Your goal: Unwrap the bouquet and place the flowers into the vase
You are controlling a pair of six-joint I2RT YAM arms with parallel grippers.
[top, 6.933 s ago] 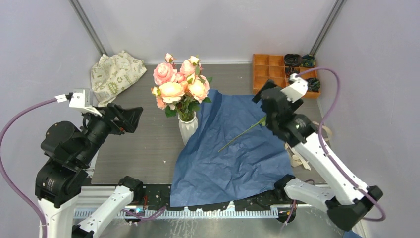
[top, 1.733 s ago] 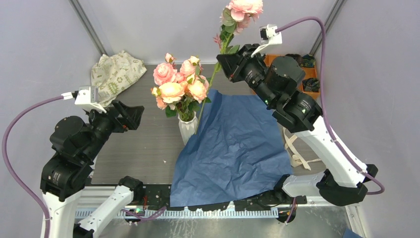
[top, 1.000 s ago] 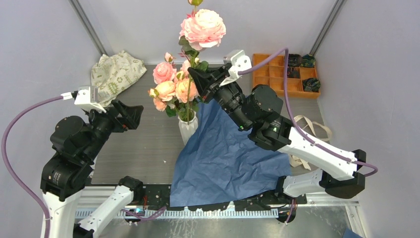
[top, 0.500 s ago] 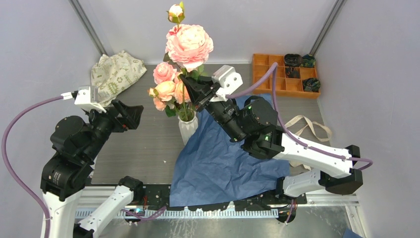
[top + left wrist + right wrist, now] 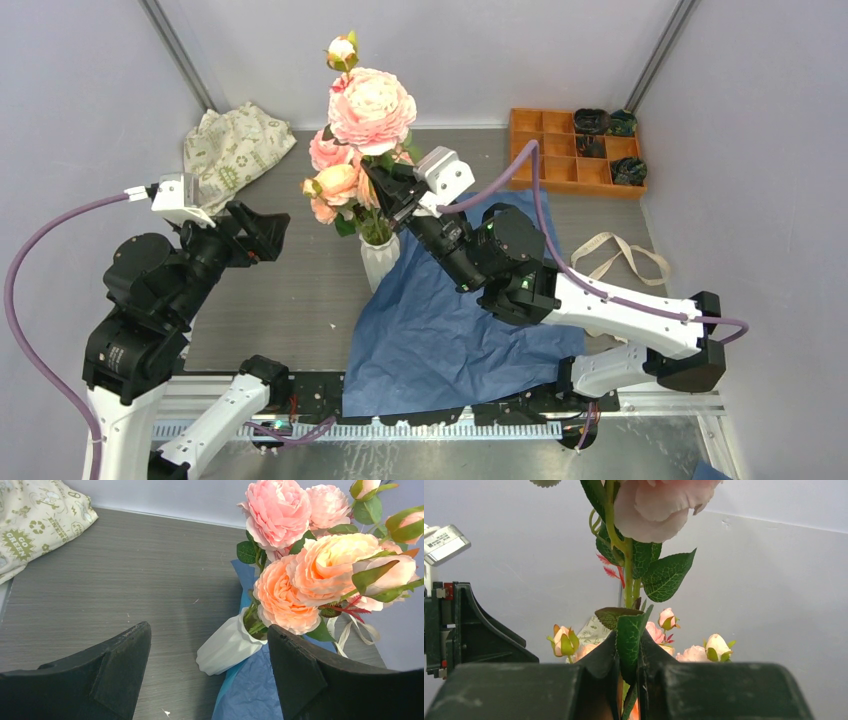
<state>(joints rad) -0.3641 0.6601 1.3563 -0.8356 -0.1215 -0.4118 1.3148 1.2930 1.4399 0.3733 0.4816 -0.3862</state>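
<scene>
Top view first: your right gripper [image 5: 383, 193] is clamped on the held rose [image 5: 372, 108], directly above the vase [image 5: 379, 258]. The vase stands at the back-left edge of the blue wrapping paper [image 5: 470, 320], with the other flowers [image 5: 335, 182] already in it. The paper lies open with nothing left on it, so I'd call this the last insertion. The rose's long axis runs near upright, with bloom and bud on top and the cut end pointing down at the vase mouth. The crowded blooms hide whether that end is inside yet. Your left gripper [image 5: 262, 232] hangs left of the vase, well apart from it. In the left wrist view its jaws are spread wide with nothing between them, and the vase shows beyond the gap. In the right wrist view the fingers pinch the green stem [image 5: 626, 580], which rises straight up out of them. For the next move, I'd lower along that axis, keep it vertical, thread it between the other flowers, and let go only once it's seated.
</scene>
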